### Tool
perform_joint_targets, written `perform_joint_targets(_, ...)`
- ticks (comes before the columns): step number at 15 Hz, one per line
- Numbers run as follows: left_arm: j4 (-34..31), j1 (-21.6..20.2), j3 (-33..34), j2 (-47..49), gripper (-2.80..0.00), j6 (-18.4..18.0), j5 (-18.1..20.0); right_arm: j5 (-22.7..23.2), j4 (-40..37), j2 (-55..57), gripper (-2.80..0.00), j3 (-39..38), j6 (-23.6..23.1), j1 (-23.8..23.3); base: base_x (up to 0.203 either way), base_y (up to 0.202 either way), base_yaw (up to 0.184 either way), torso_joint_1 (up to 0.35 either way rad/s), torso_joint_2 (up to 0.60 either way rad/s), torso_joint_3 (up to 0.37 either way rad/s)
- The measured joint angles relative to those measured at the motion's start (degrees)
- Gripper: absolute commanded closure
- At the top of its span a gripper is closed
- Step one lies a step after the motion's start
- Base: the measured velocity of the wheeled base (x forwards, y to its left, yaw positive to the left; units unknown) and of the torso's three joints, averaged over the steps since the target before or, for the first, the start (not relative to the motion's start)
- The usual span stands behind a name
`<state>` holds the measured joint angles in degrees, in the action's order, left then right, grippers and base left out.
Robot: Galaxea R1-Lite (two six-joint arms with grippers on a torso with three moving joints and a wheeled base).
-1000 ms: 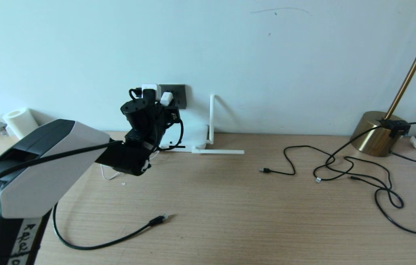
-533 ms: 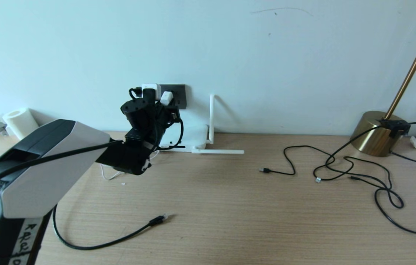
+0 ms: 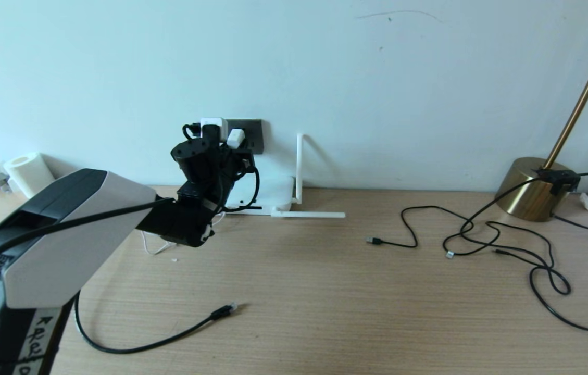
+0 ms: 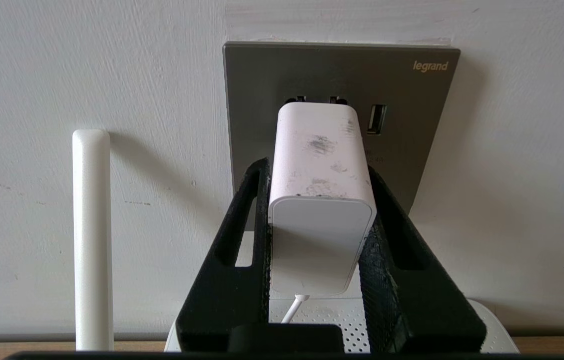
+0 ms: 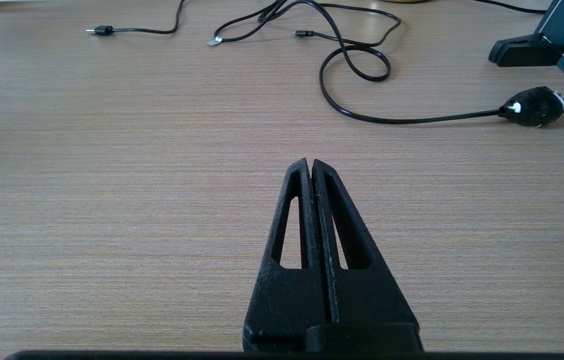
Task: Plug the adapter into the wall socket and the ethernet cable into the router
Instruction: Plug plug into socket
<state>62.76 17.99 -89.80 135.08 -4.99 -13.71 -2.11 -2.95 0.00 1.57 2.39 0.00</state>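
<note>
My left gripper (image 4: 317,169) is shut on the white adapter (image 4: 319,190), one black finger on each side. The adapter's far end meets the dark grey wall socket (image 4: 411,125); its pins are hidden. Its thin white cord hangs down over the router (image 4: 321,315). In the head view the adapter (image 3: 235,138) is at the wall socket (image 3: 253,136), above the white router (image 3: 273,191). The ethernet cable (image 3: 223,310) lies loose on the near table, plug end free. My right gripper (image 5: 311,162) hovers shut and empty over bare wood.
One router antenna (image 3: 299,166) stands upright and another (image 3: 309,214) lies flat on the table. No other plug is on the wall to the left of the adapter. Thin black USB cables (image 3: 481,234) sprawl at right near a brass lamp base (image 3: 528,187). A paper roll (image 3: 28,172) stands far left.
</note>
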Motion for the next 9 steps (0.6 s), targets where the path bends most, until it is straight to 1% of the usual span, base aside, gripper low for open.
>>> perform_joint_targets(5,-0.4,0.1,-0.4,0.0,0.00,0.0,0.0,0.0,0.0,0.0,0.00,0.0,0.0,0.0,0.000,0.000,0.000,0.000,0.00,0.000)
perform_joint_targets(9,-2.0,0.1,-2.2,0.3,0.00,0.0,-0.1,0.0,0.0,0.0,0.00,0.0,0.0,0.0,0.000,0.000,0.000,0.000,0.00,0.000)
